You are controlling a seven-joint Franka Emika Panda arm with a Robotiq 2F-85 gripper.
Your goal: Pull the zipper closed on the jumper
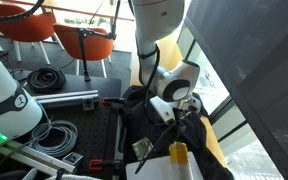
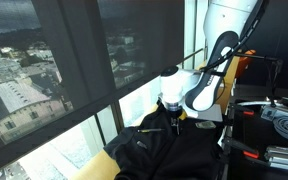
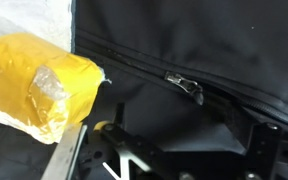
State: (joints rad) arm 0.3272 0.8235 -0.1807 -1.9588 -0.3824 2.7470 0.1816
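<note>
Wrist view: gripper (image 3: 189, 138) low in frame, jaws apart, clamped on nothing, only black fabric between the two dark fingers (image 3: 256, 140). Just ahead of the jaws, untouched: pull (image 3: 185, 87), small and silvery, lying flat on the zipper (image 3: 124, 62). Zipper running slantwise across the jumper (image 3: 214, 40), from far ahead on one side to near the finger on the other. Cannot tell from here which stretch is closed. Off to the side of the jaws, yellow end over the jumper: yellow block (image 3: 44, 85) wrapped in clear film. Nearer, beside the other finger: grey bar (image 3: 68, 152).

Seen in both exterior views: gripper (image 1: 180, 110) (image 2: 172, 114) pointing down, hovering close over the jumper (image 1: 189, 140) (image 2: 169, 150), jaw state not readable at this distance. Jumper spread directly under the jaws, draped over a pale wooden tabletop (image 1: 217, 140) (image 2: 108, 162). Above the jaws: white arm (image 1: 156, 25) (image 2: 224, 20) bending down to the wrist.

Farther out in an exterior view: perforated black table (image 1: 94, 125), cable coil (image 1: 44, 78), orange chairs (image 1: 29, 25) well behind. Beyond the jumper in an exterior view: tall window (image 2: 84, 60) with city rooftops far below.
</note>
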